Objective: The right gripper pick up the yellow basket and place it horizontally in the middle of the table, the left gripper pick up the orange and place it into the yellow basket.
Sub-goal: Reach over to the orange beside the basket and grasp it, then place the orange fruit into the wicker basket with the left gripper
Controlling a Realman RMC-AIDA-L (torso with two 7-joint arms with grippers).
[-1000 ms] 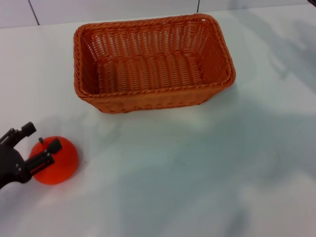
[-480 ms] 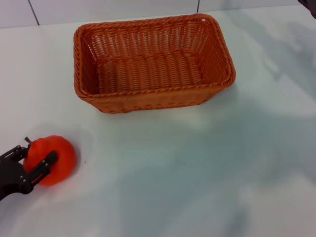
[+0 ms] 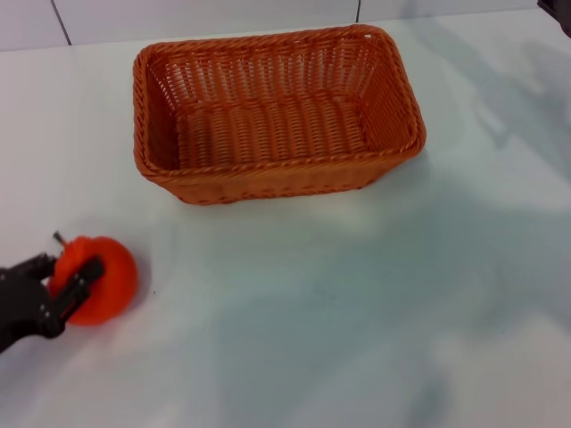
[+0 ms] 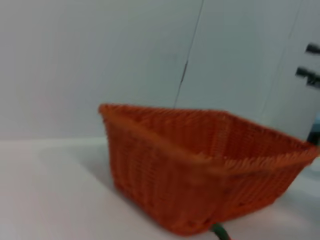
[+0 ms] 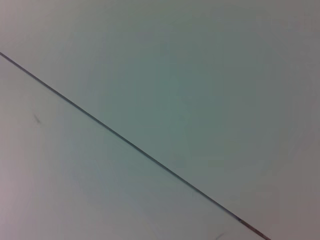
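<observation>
A white table [image 3: 357,312] fills the head view, with the yellow basket [image 3: 272,111] lying lengthwise across its far middle, open side up and holding nothing, so the right gripper's share looks finished; that gripper is only a dark sliver at the far right corner and its fingers cannot be judged. At the near left edge the left gripper [image 3: 58,281] has closed in over the last second and now pinches the orange [image 3: 96,279], which has tipped and shifted slightly left. Lifting and carrying it to the basket probably comes next.
</observation>
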